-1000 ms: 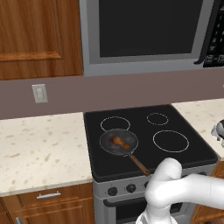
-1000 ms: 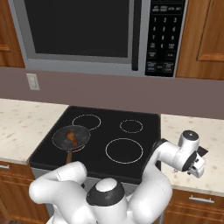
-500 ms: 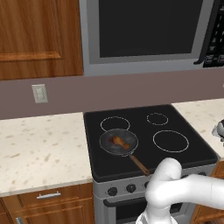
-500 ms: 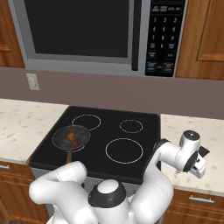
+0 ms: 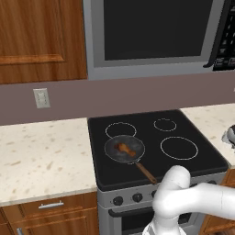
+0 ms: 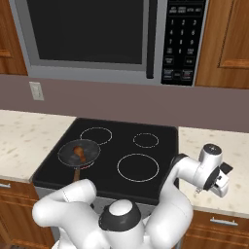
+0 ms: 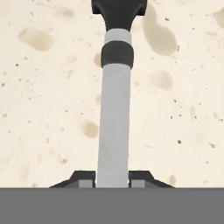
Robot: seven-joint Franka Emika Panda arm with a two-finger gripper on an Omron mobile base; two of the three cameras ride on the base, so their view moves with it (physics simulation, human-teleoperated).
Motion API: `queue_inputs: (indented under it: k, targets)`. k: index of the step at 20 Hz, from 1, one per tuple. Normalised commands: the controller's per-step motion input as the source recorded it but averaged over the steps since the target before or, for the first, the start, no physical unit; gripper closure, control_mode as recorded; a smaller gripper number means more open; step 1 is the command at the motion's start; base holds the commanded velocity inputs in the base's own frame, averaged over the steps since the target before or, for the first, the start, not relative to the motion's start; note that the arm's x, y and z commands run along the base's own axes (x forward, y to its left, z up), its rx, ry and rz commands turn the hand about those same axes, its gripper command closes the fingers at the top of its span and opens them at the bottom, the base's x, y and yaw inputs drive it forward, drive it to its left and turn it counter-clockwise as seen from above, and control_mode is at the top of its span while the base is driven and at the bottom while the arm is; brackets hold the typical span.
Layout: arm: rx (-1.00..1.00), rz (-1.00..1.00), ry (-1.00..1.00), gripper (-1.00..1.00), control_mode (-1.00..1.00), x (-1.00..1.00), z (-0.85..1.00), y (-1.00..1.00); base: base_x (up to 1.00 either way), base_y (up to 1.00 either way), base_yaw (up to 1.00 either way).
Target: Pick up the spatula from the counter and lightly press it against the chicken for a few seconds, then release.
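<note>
Claw (image 7: 112, 180) clamped on spatula (image 7: 114, 109) handle over speckled counter (image 7: 43, 87), pan (image 5: 112, 154) (chicken (image 5: 124, 148) inside) well apart on stove (image 5: 151, 135)

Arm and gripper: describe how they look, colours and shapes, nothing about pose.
The arm is glossy white, built of thick rounded tubular segments with bulbous bends and dark grey round discs at its joints. No cables or lettering can be seen. The gripper ends in two small, dark, wedge-shaped fingertips with paler grey inner faces.
</note>
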Motion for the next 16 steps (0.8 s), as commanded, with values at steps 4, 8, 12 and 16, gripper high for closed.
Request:
queue_inputs:
  k: [4, 8, 12, 16]
  targets:
    - [0.00, 0.01, -0.03, 1.00, -1.00, -0.10, 0.00, 0.07, 0.00, 0.00, 0.00]
    - [0.00, 0.04, -0.12, 1.00, -1.00, -0.32, 0.02, 0.09, 0.00, 0.00, 0.00]
    - [0.00, 0.07, -0.19, 1.00, -1.00, -0.56, 0.15, 0.01, 0.00, 0.00, 0.00]
    - [0.00, 0.07, -0.17, 1.00, -1.00, -0.58, 0.43, 0.09, 0.00, 0.00, 0.00]
